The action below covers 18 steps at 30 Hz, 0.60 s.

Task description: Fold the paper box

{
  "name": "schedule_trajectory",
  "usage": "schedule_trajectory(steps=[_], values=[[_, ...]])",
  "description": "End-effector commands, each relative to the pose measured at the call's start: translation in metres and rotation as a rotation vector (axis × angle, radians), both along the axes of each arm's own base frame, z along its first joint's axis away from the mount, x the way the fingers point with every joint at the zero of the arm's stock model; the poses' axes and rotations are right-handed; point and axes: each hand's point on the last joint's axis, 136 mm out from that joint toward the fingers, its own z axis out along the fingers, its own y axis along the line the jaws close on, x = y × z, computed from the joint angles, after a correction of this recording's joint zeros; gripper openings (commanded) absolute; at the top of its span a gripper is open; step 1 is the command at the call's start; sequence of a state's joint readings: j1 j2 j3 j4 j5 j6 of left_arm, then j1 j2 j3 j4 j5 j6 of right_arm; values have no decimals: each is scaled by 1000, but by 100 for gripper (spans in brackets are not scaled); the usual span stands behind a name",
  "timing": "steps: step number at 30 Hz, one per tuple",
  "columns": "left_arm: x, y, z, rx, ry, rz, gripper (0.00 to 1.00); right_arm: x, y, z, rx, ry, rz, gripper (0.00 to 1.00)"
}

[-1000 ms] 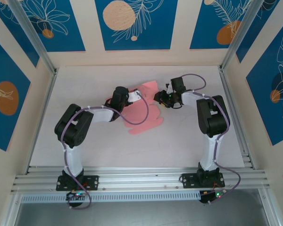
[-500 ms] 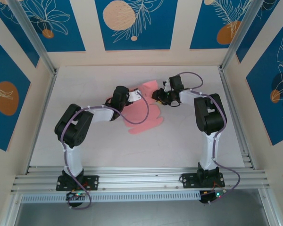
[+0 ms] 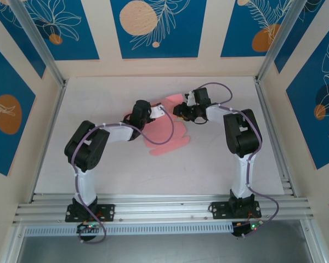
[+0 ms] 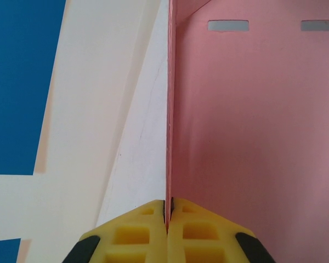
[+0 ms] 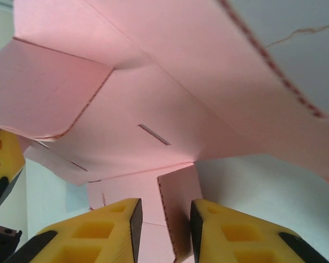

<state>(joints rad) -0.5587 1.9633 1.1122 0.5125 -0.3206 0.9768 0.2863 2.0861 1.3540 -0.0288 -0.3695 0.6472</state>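
Top external view: the paper box (image 3: 167,134), a mostly flat salmon-pink cut sheet, lies on the worktop (image 3: 225,164) a little toward 12 o'clock of centre, between the two arms.

Left arm: the left end effector (image 3: 148,112) sits at the sheet's 10 o'clock edge. In the left wrist view (image 4: 168,211) its yellow pads are pressed together, pinching the thin edge of a side panel (image 4: 170,109) that stands upright.

Reason for that hold: it appears to keep the wall raised along its crease. It also anchors the sheet so it cannot slide while the other arm works.

Right arm: the right end effector (image 3: 182,109) is at the sheet's 1 o'clock corner. In the right wrist view (image 5: 164,212) its jaws stand partway apart, with a small perforated flap (image 5: 181,186) between them, nearer the right-hand finger. Neither pad visibly presses it, so it grips nothing yet.

Reason for that placement: straddling the flap likely sets up a pinch to fold it along its perforation.

Slots: two slots (image 4: 228,25) show at 12 o'clock on the floor panel, and a slit (image 5: 153,134) shows in the raised card. These are probably where tabs lock in.

Progress: early, with one wall up and flaps at its ends bent too.

Risk: thin card may buckle or tear at the perforations if pulled off-crease.
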Motion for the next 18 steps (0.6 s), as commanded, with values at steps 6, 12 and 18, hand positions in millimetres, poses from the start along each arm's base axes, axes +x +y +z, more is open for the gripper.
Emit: schedule_trajectory(steps=[6, 12, 18], values=[[2, -16, 7, 9, -41, -4, 0, -6, 26, 17, 65, -34, 50, 28], [-1, -16, 8, 30, -74, -3, 0, -10, 25, 2, 64, 11, 26, 29], [-4, -14, 10, 67, -116, -12, 0, -17, 13, -4, 70, 65, 2, 28]])
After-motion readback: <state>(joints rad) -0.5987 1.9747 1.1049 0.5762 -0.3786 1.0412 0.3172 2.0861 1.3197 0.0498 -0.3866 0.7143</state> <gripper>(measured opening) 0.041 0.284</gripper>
